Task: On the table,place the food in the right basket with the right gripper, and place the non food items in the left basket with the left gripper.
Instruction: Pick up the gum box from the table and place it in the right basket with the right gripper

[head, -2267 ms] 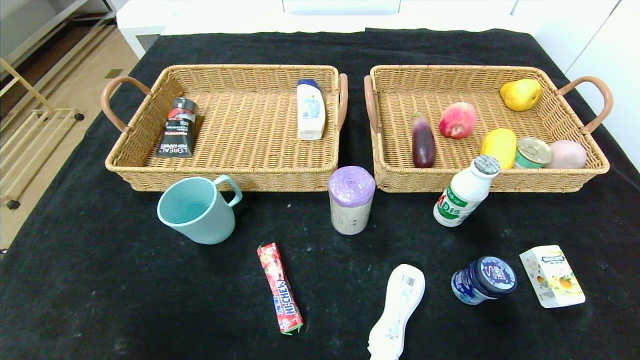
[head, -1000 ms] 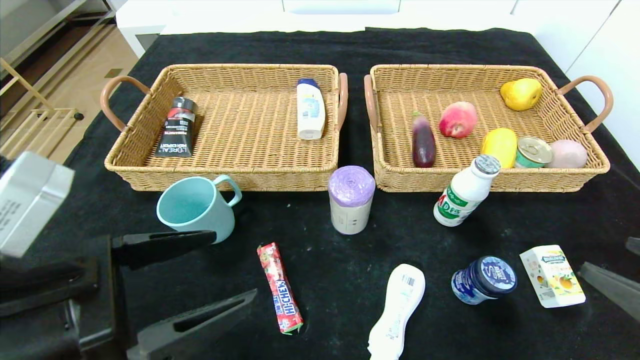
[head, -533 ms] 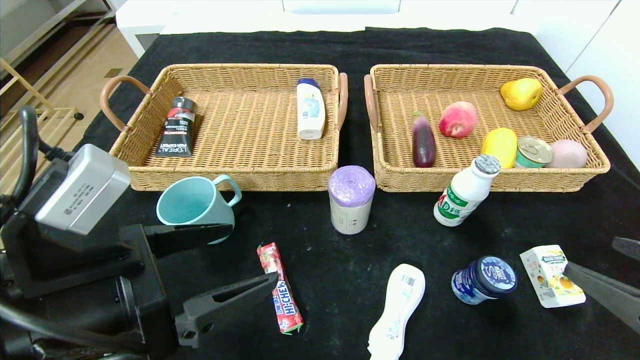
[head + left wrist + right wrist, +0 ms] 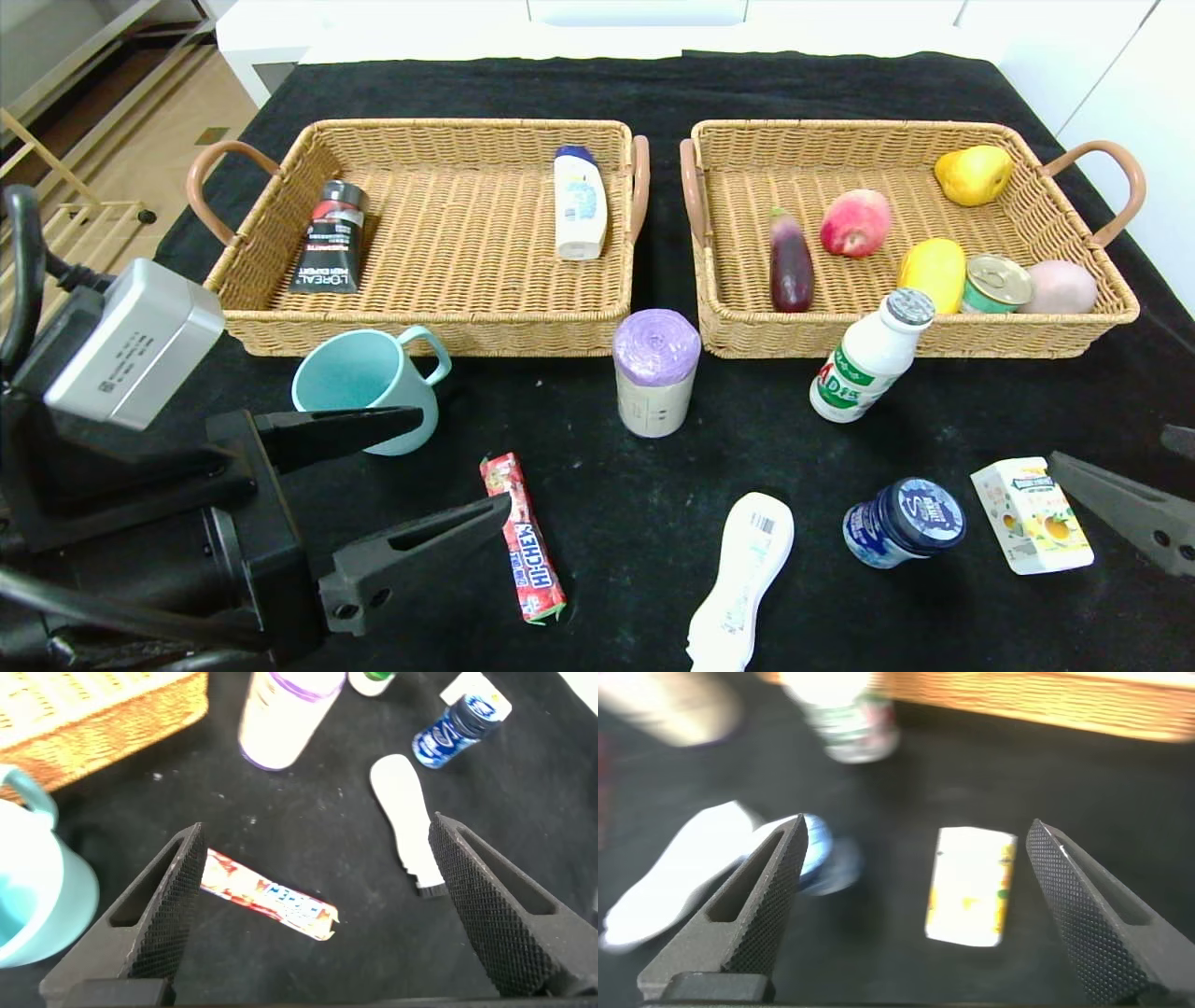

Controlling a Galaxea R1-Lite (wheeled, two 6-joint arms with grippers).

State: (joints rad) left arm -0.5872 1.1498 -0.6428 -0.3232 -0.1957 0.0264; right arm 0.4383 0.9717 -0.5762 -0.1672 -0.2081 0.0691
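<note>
On the black table stand a teal mug, a purple-topped beige roll, a white milk bottle and a blue-lidded jar. A pale yellow carton, a red Hi-Chew stick and a slim white bottle lie flat. My left gripper hovers open over the near left, between the mug and the Hi-Chew stick. At the near right my right gripper is open above the carton. Both hold nothing. The left basket and right basket sit behind.
The left basket holds a black tube and a white shampoo bottle. In the right basket lie an eggplant, an apple, yellow fruits, a can and a potato. The table's left edge drops to the floor.
Both arms have come into view from the near side. The left gripper reached in beside the mug and has held there; the right finger has shifted slightly farther, beside the carton. No object has moved.
</note>
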